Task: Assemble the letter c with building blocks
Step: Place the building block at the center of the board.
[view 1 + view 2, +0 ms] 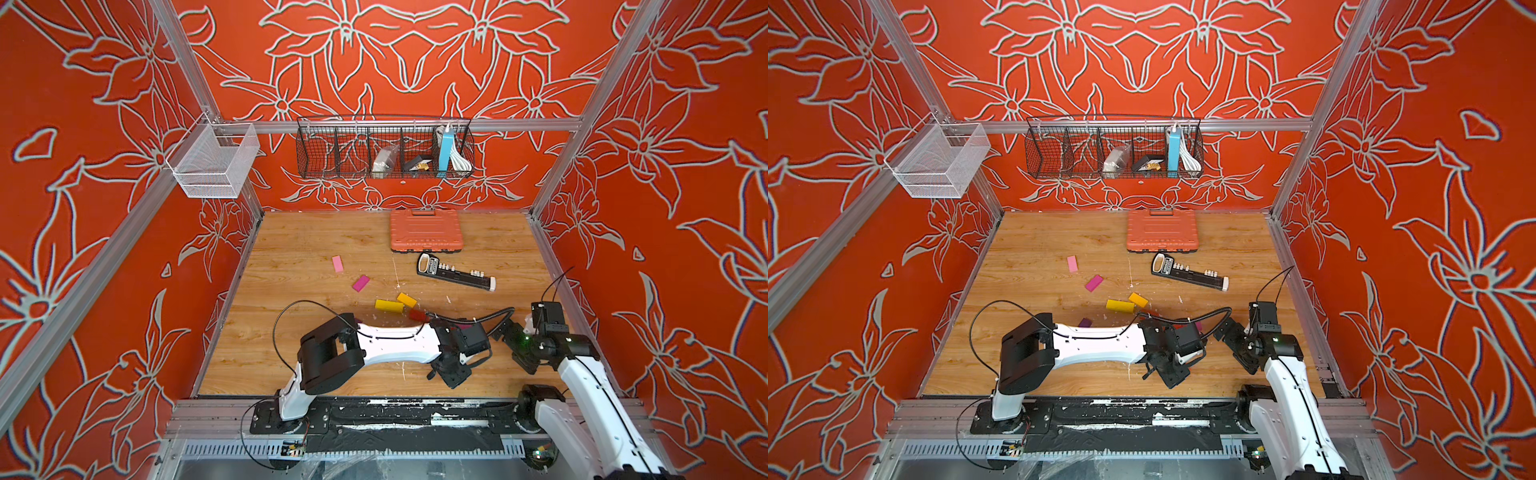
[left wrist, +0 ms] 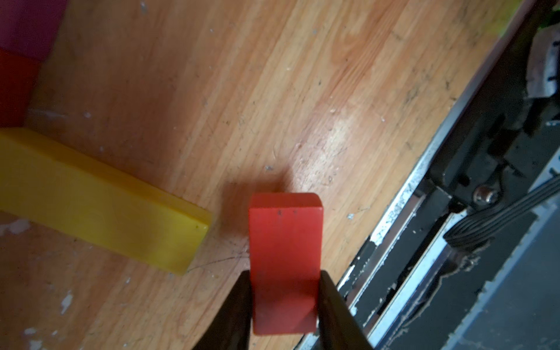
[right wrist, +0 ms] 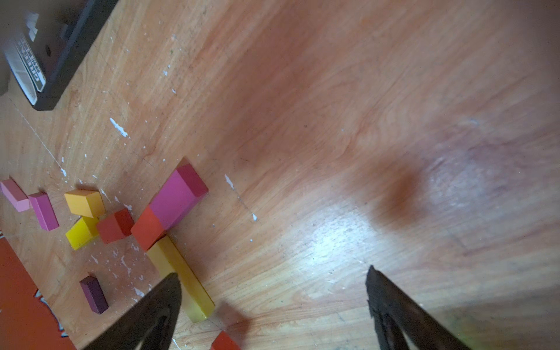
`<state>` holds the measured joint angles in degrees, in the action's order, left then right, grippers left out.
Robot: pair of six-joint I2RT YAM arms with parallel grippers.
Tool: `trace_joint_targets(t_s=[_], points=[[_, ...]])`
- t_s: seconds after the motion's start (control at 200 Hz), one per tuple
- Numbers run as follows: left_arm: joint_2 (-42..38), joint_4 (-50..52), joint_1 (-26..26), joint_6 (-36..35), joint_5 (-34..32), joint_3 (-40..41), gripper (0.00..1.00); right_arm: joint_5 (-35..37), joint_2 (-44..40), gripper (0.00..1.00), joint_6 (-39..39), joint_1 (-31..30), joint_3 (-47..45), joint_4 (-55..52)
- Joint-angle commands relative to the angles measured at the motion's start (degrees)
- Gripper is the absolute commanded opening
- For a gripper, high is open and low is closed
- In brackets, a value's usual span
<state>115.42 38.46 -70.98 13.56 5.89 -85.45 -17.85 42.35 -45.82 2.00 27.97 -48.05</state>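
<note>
Left jaws: the left gripper (image 2: 285, 272) has its jaws set narrow, one dark finger lying along each long side of the red block (image 2: 285, 236).
Left grip: both fingers meet the block's sides; whether they press it or merely flank it cannot be told.
Red block: about half its length reaches out past the fingertips, and its shadow falls on the table (image 2: 272, 91) right at that far end.
Beside the left jaws: the long yellow block (image 2: 100, 200) lies flat on the table. Its near end is just beside the red block, with a narrow strip of wood between them, so they do not touch.
Beyond the left jaws: at the long yellow block's far end an orange-red block (image 3: 148, 227) touches it, and a magenta block (image 3: 178, 194) abuts that one in line.
Right jaws: the right gripper (image 3: 272, 272) is spread wide and holds nothing, with only bare wood between its fingertips.
Right finger: one finger crosses over the long yellow block in the wrist view; whether it touches cannot be told.
Outside the right jaws: the loose blocks (image 3: 85, 203), which are orange, short yellow, red, magenta, pink and purple, lie scattered well apart from the fingertips.
Farther off: the black bar (image 3: 45, 60) lies on the table beyond the loose blocks.
</note>
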Motion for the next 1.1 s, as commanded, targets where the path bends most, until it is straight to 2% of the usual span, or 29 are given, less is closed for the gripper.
trace_joint_targets(t_s=[0.0,0.1,0.24,0.39,0.661,0.786,1.091], points=[[1.3,1.9,-0.2,-1.3,1.0,-1.5,0.41,1.3,-0.4,0.97,-0.1,0.6,-1.1,-0.8],[1.7,2.1,-0.2,-1.3,1.2,-1.9,0.47,1.4,-0.3,0.97,-0.1,0.6,-1.1,-0.8],[0.2,1.6,-0.1,-0.9,0.9,-1.1,0.5,1.5,-0.5,0.97,0.4,0.5,-1.1,-1.2],[-5.4,-0.7,-0.1,1.1,0.3,2.3,0.54,0.8,-1.0,0.96,1.1,0.5,-1.5,-1.3],[-18.0,-4.2,0.4,6.0,-3.4,9.7,0.62,-5.6,-2.4,0.9,3.6,-0.5,-2.4,0.7],[-23.5,-5.4,2.0,8.3,-4.8,13.2,0.65,-5.4,-3.3,0.89,4.7,-4.1,-1.4,-0.2],[-35.4,-6.7,14.9,10.7,-5.2,21.7,0.71,2.6,-3.7,0.89,4.2,-18.9,2.2,-3.9]])
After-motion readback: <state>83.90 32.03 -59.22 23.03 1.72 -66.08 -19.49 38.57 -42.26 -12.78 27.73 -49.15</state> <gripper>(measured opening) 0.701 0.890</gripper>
